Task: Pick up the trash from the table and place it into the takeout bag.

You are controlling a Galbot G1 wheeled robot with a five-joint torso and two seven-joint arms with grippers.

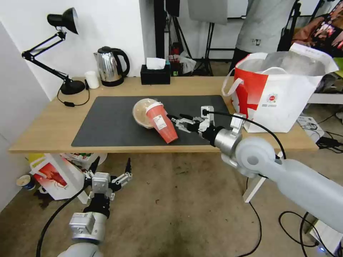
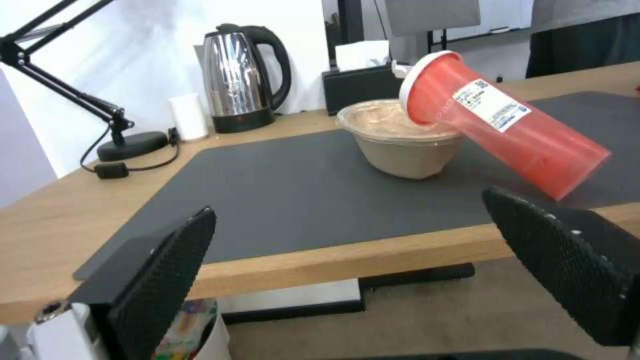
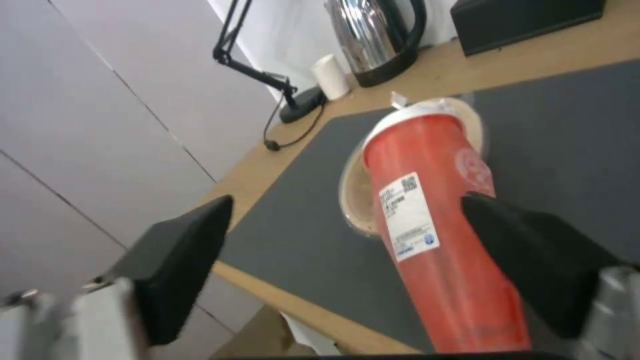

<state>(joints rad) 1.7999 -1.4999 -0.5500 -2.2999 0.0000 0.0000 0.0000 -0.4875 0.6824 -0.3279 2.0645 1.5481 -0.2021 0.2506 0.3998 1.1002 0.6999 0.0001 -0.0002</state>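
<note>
Red plastic marks our target: the cup (image 1: pixel 161 122) lies tipped at centre frame on the grey mat (image 1: pixel 107 121), its lid end propped on the beige bowl (image 1: pixel 140 113). Our right gripper (image 1: pixel 182 123), jaws wide and empty, sits just beside the cup's base, so we judge the pick is in hand; next we must straddle the cup and close. Our left gripper (image 1: pixel 110 171) hangs wide open at lower left, below the table (image 1: pixel 43 132) edge. The takeout bag (image 1: pixel 278 92) stands open at upper right, with free mat between.
</note>
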